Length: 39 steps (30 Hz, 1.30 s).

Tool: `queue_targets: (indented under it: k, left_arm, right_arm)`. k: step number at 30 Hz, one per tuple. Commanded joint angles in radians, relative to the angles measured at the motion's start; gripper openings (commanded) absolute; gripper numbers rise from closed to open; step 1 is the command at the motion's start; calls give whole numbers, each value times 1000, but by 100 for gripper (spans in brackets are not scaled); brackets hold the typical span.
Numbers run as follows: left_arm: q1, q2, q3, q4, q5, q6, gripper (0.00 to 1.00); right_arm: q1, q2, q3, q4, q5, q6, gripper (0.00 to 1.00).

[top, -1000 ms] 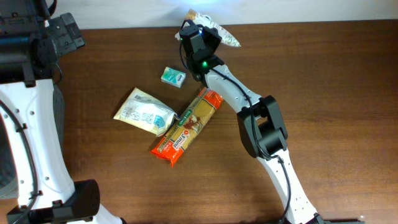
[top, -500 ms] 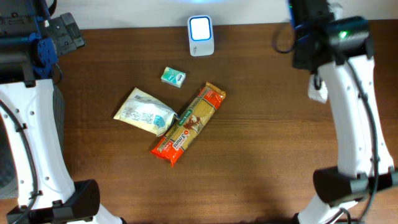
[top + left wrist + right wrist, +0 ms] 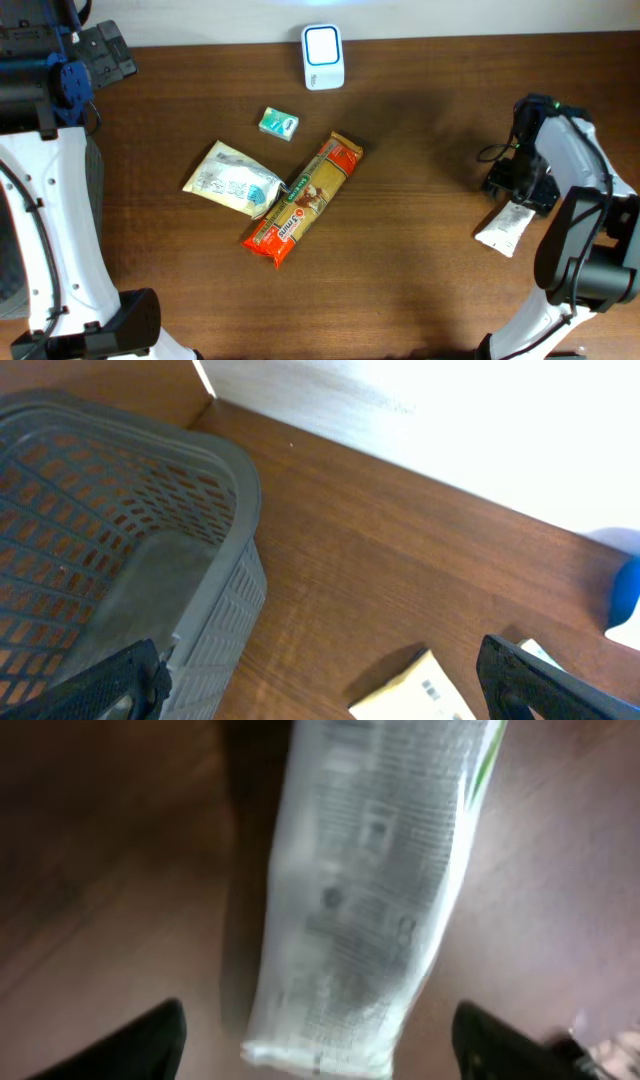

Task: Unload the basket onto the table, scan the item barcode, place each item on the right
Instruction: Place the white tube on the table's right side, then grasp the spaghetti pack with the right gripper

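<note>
The white scanner (image 3: 323, 57) with a lit blue screen stands at the table's far edge. A white printed packet (image 3: 507, 229) lies flat on the wood at the right. My right gripper (image 3: 517, 188) hovers just over its far end. In the right wrist view the packet (image 3: 375, 890) runs between the spread black fingers (image 3: 150, 1042) and touches neither; the right gripper (image 3: 320, 1055) is open. My left gripper (image 3: 322, 690) is open and empty, high at the far left beside a grey basket (image 3: 110, 550).
Mid-table lie a small green-and-white box (image 3: 279, 123), a pale pouch (image 3: 232, 180) and a long orange pasta packet (image 3: 305, 200) touching the pouch. The pouch's corner (image 3: 425, 695) shows below the left gripper. The right arm's base is at the front right.
The right arm swung from the scanner to the table's right side with the white packet. Its jaws have opened and the packet now lies on the table.
</note>
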Motion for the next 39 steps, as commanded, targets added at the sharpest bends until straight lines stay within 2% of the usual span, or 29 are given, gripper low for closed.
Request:
queue_targets:
  k: [1, 3, 5, 6, 9, 10, 12, 15, 18, 22, 26, 30, 34, 37, 39]
  left_arm:
    - [4, 3, 0, 2, -11, 12, 99]
    - [4, 3, 0, 2, -11, 12, 99]
    - [4, 3, 0, 2, -11, 12, 99]
    - [4, 3, 0, 2, -10, 12, 99]
    - [4, 3, 0, 2, -11, 12, 99]
    - [4, 3, 0, 2, -10, 12, 99]
    - [4, 3, 0, 2, -11, 12, 99]
    - [4, 3, 0, 2, -10, 12, 99]
    - [4, 3, 0, 2, -11, 12, 99]
    - [4, 3, 0, 2, -10, 12, 99]
    - [4, 3, 0, 2, -11, 12, 99]
    - [4, 3, 0, 2, -11, 12, 99]
    - [4, 3, 0, 2, -11, 12, 99]
    - [4, 3, 0, 2, -11, 12, 99]
    - [4, 3, 0, 2, -10, 12, 99]
  right_arm:
    - [38, -27, 267, -129, -216, -165, 84]
    - [121, -27, 403, -135, -376, -190, 87]
    - [247, -25, 406, -21, -510, -165, 86]
    - [309, -25, 384, 33, -515, -111, 84]
    - [531, -25, 220, 293, -515, 125, 75]
    - [622, -25, 117, 423, -492, 212, 74]
    - [704, -25, -18, 562, -471, 344, 73]
    - [776, -25, -128, 661, -468, 400, 68]
    - [873, -24, -235, 854, -427, 455, 56]
    - [938, -21, -245, 838, -383, 455, 46]
    - [937, 28, -245, 718, -381, 503, 46]
    - [874, 28, -245, 657, -381, 488, 46]
    - [874, 29, -245, 863, -444, 447, 54]
    - [921, 69, -245, 925, -414, 448, 54]
    - [931, 108, -245, 901, -435, 451, 20]
